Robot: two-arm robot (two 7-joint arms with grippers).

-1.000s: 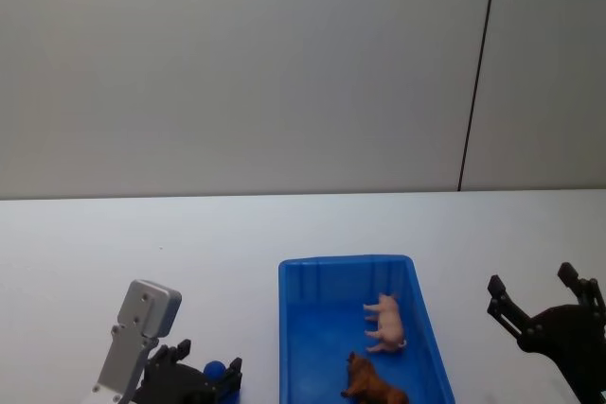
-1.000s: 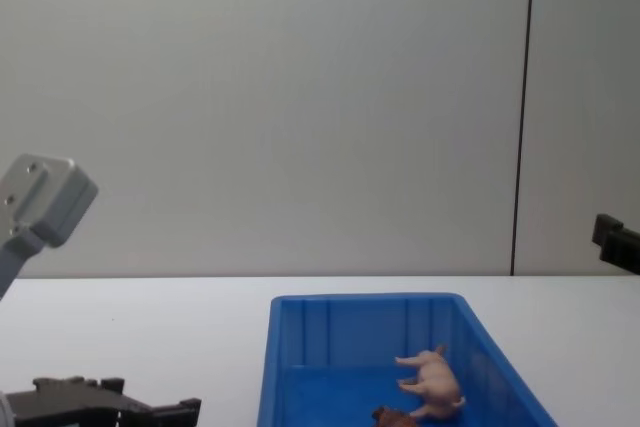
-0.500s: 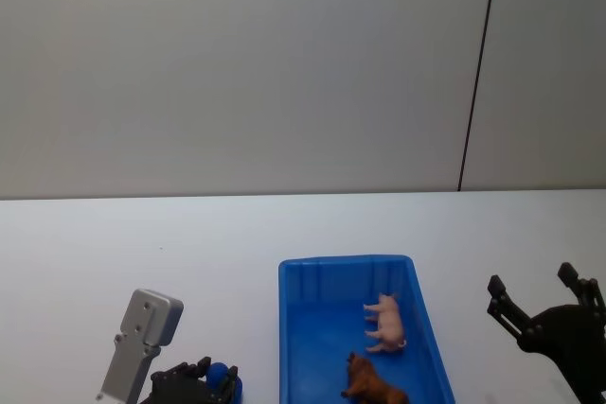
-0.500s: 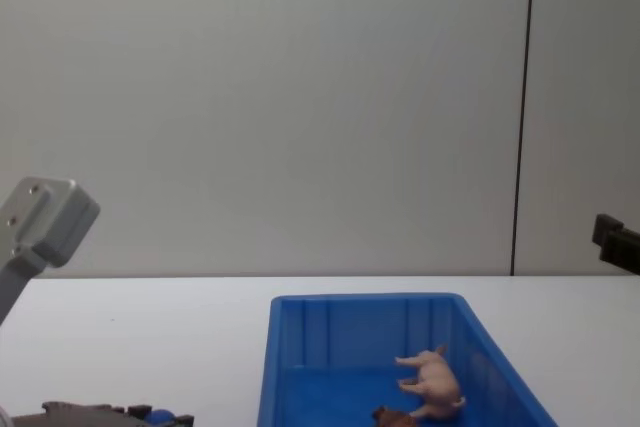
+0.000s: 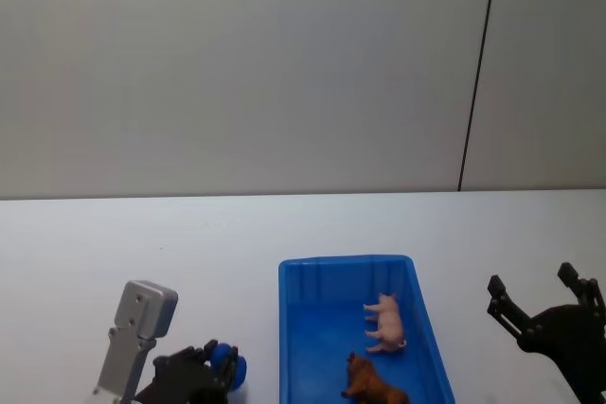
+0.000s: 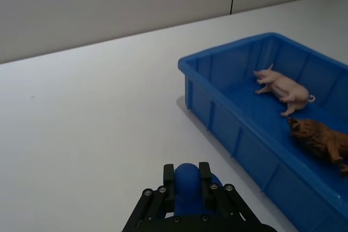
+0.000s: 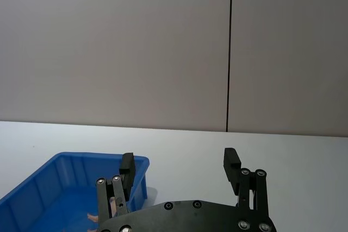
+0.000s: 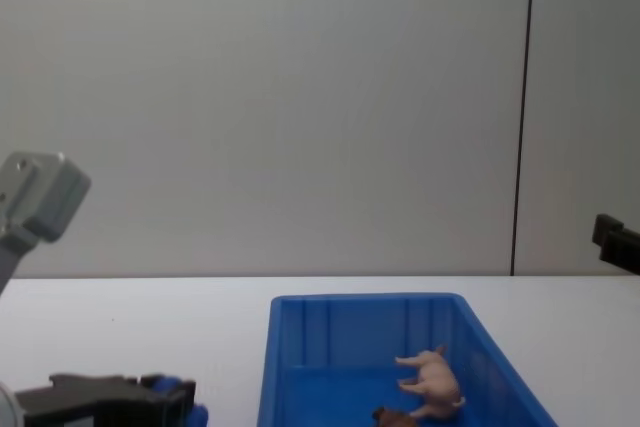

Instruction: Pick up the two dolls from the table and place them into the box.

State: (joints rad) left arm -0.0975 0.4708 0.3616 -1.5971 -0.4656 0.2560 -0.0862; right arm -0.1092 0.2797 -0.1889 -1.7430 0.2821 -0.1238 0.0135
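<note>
The left claw (image 6: 188, 187) is clamped on the rounded blue doll (image 6: 188, 179), just left of the box (image 5: 294, 328) and low over the desk (image 5: 189, 243). The doll looks light, smooth and rigid, so it may slip; a grip across its widest part suits it. The box holds the pink pig (image 5: 385, 321) and the brown doll (image 5: 372, 379). The right claw (image 5: 543, 305) hangs with fingers apart, right of the box.

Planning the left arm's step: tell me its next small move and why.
Probably lift and carry toward the box. The left gripper looks shut on the blue doll, to the left of the box, while the pink pig and brown doll already lie inside. The right gripper waits open on the box's right.
</note>
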